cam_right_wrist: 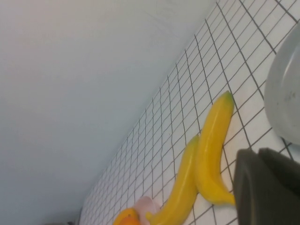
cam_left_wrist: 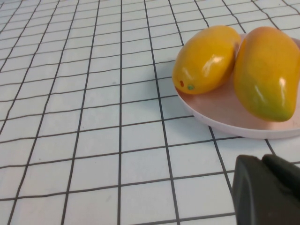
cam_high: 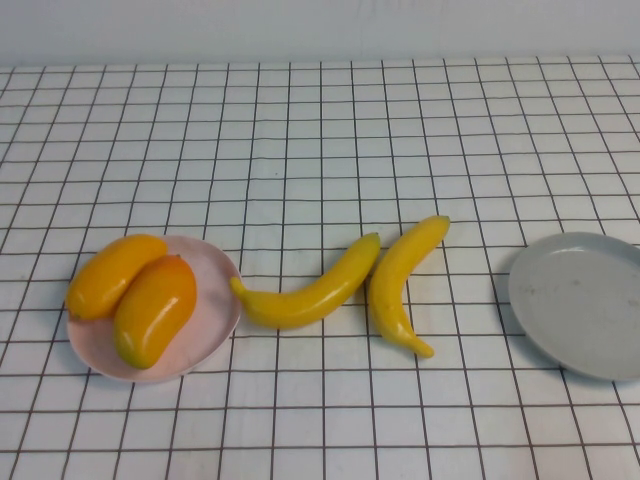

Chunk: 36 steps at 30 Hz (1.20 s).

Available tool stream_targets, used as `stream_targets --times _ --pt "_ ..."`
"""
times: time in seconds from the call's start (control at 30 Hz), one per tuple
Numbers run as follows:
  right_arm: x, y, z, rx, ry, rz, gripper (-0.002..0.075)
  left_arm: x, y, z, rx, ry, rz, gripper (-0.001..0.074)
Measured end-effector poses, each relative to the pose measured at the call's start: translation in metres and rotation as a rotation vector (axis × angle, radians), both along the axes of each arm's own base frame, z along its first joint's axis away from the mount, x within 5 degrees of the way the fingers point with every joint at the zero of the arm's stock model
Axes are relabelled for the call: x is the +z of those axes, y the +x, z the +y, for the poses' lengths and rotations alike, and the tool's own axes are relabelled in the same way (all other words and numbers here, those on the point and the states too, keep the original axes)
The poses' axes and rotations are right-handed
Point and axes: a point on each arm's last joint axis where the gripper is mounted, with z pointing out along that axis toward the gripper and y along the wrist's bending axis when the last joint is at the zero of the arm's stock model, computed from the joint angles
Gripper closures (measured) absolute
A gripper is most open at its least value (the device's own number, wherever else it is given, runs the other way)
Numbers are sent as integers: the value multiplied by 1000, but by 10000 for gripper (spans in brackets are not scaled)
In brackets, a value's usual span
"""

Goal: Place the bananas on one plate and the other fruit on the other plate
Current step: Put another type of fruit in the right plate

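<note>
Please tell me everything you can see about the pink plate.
The pink plate is round, shallow and plain pale pink, matte like plastic. It lies flat on the gridded table, at the robot's left. Two glossy orange mangoes lie in it side by side and touching; the left one overhangs its rim. A banana's tip lies right at its right edge. In the high view neither gripper appears; the left gripper shows only in its wrist view, near the plate, the right gripper only in its own.

The left gripper (cam_left_wrist: 267,190) shows only as a matte black, blocky piece with a seam down its middle; the right gripper (cam_right_wrist: 268,185) looks the same, perhaps dark grey, with rounded corners
</note>
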Motion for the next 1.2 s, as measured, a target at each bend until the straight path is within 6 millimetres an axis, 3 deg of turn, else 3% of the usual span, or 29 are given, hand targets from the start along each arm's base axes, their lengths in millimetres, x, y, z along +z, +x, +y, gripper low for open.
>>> stream_targets --times 0.2,0.33,0.53,0.7,0.8,1.03,1.2 --pt "2 1 0 10 -143 -30 742 0 0 0 0 0 0 738" --pt "39 15 3 56 -323 31 742 0 0 0 0 0 0 738" --pt "95 68 10 378 -796 410 742 0 0 0 0 -2 2 738" --pt "107 128 14 562 -938 677 742 0 0 0 0 -4 2 738" --pt "109 160 38 674 -1009 687 742 0 0 0 -1 -10 2 738" --pt "101 223 125 820 -1257 718 742 0 0 -4 -8 -109 8 738" --pt "90 265 173 897 -1272 740 726 0 -1 -6 -13 -167 14 738"
